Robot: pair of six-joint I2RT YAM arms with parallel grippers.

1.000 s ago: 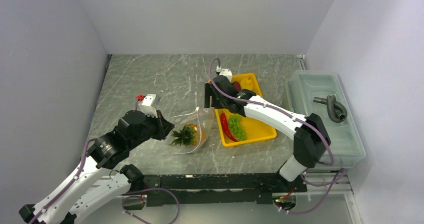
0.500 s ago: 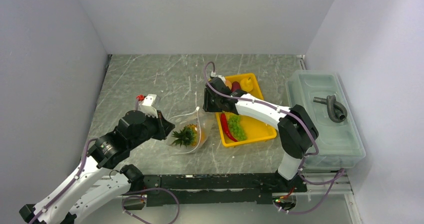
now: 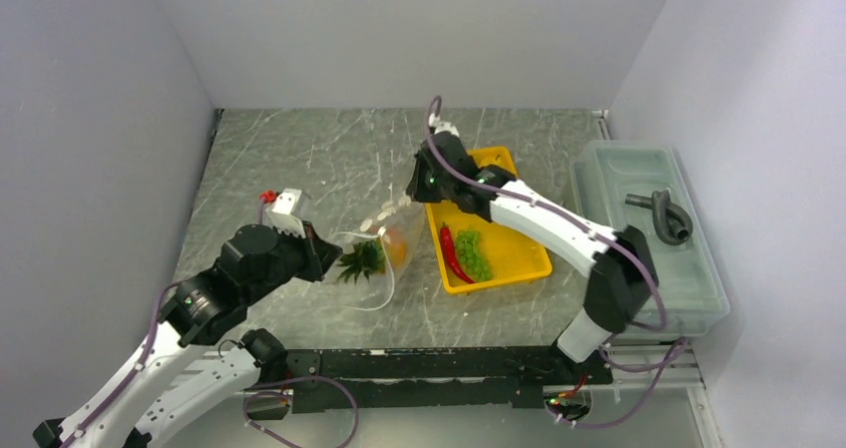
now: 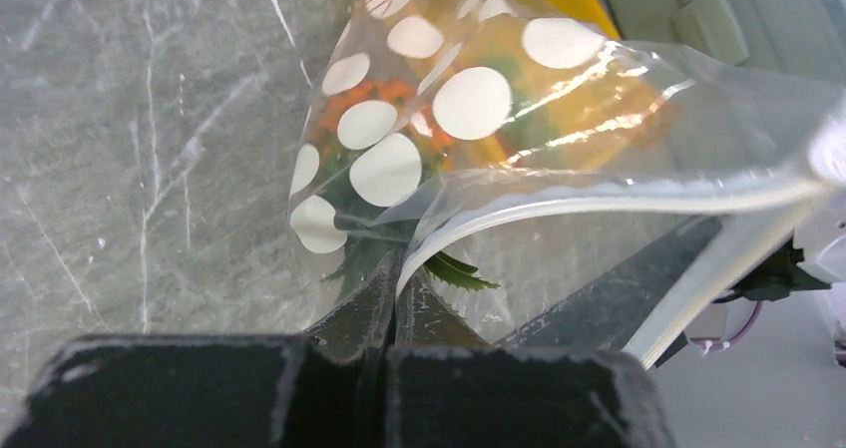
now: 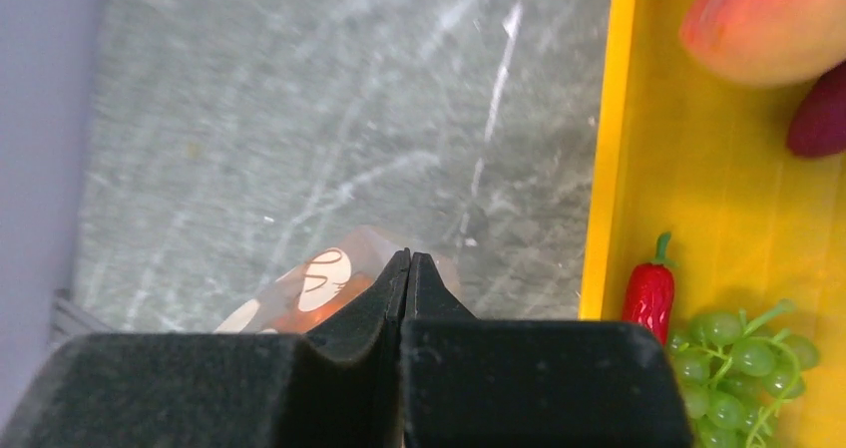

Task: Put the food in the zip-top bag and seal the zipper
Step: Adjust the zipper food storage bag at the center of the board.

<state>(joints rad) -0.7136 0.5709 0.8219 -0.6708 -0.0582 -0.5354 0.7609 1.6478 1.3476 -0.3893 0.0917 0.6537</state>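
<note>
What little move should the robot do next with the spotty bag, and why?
Probably the left gripper should raise the mouth of the bag a little, so the pineapple slides deeper. Its leaves lie right at the mouth, and the right gripper pinches the far end.

The clear zip-top bag (image 4: 469, 104) carries white dots; tray (image 5: 713, 209) yellow, chilli (image 5: 650, 290) red, grapes (image 5: 733, 358) green.

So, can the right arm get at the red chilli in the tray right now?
Probably not yet. The chilli lies uncovered in the yellow tray, close beside the right gripper, but that gripper is shut on the zip-top bag, so it would have to let go first.
</note>
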